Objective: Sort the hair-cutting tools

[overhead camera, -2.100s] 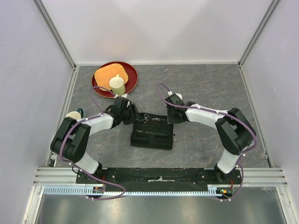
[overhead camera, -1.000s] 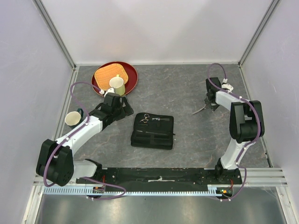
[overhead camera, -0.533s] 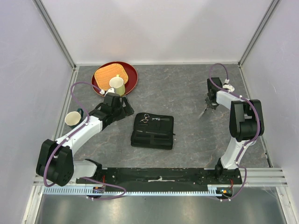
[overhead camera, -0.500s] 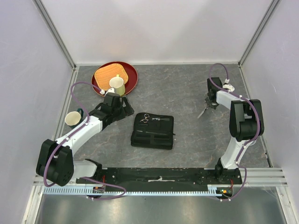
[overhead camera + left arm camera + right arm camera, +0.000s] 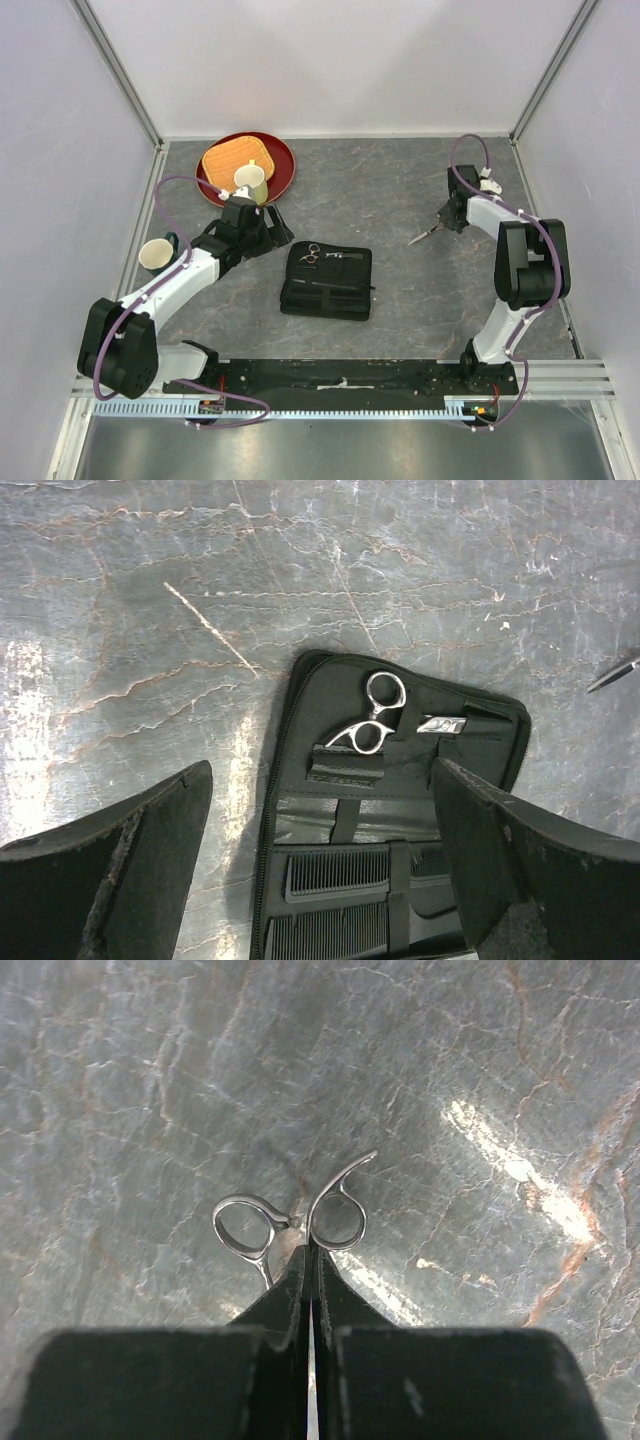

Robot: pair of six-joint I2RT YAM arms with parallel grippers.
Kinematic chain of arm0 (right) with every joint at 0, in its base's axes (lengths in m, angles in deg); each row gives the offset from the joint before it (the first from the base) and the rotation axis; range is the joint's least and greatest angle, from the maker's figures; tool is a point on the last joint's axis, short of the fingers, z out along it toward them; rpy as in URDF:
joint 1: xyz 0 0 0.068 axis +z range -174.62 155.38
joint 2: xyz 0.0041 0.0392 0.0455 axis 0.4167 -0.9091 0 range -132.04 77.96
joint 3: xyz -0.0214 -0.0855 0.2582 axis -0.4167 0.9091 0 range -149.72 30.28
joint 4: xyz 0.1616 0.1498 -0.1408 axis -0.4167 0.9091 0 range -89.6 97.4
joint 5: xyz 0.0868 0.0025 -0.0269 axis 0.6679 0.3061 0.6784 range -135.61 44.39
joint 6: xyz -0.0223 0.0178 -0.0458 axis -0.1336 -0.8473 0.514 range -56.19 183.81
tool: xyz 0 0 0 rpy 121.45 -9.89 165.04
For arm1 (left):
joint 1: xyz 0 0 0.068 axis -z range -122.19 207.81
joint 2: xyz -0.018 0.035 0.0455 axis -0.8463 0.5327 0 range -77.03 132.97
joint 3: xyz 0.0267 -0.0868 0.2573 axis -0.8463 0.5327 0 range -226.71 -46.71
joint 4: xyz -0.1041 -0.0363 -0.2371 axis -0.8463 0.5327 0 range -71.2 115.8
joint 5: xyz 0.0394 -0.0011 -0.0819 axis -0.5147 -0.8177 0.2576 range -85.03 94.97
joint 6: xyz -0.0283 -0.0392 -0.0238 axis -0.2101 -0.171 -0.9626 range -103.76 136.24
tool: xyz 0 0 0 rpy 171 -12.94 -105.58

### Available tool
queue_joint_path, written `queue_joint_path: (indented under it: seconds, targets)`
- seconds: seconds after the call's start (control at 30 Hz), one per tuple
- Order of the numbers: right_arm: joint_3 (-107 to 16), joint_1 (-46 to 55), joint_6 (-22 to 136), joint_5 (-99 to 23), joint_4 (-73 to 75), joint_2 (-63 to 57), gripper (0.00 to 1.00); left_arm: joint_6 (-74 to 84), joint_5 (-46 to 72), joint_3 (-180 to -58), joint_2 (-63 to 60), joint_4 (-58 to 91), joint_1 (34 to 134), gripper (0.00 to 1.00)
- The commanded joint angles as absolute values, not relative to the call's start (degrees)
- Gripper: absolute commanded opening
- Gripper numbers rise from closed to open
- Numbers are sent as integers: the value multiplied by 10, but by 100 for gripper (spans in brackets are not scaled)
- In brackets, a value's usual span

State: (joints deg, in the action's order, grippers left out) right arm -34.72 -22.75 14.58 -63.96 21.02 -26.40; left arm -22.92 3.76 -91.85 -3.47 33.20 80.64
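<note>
A: What's laid out, biggest first?

B: The grey worktop carries an open black case near its middle. In the case's near half, two black combs lie side by side under a strap. In its far half, the stowed scissors sit with blades slipped into a pocket and rings showing.

A: And the other pair?

B: The loose scissors are well apart from the case, over at the far right, pinched in the right claw. Its jaws are clamped on the shank just behind the finger rings. The blades are hidden beneath the fingers in the wrist view. From overhead, a slim silver length pokes out of the claw toward the case. I can't tell whether they're clear of the worktop.

A: Left side?

B: The left claw hangs just off the case's far-left corner with its fingers spread wide, holding nothing.

A: How will the scissors handle?

B: I'd judge them light, stiff and slick, being thin polished metal. A pinch near the pivot seems sensible, because it keeps the blades shut and the weight balanced. Held by a ring, they'd likely swing. The points could snag the case fabric. The combs look light too, but they are thin plastic that may flex, so they are best taken across the spine, not the teeth.
</note>
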Motion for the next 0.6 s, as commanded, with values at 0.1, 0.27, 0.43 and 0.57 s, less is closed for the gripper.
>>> queue_joint_path:
  seconds: [0.1,0.27,0.43,0.57]
  targets:
    - [-348,-228,156,-613,207,-254,15,-223,68,-917,-28,294,804,95]
    - [-354,-228,153,-611,207,-282,25,-219,66,-915,-29,295,805,95]
    - [-360,-227,152,-599,207,-304,28,-218,65,-915,-28,295,804,95]
    - [-366,-228,146,-600,210,-320,27,-219,64,-915,-24,294,804,95]
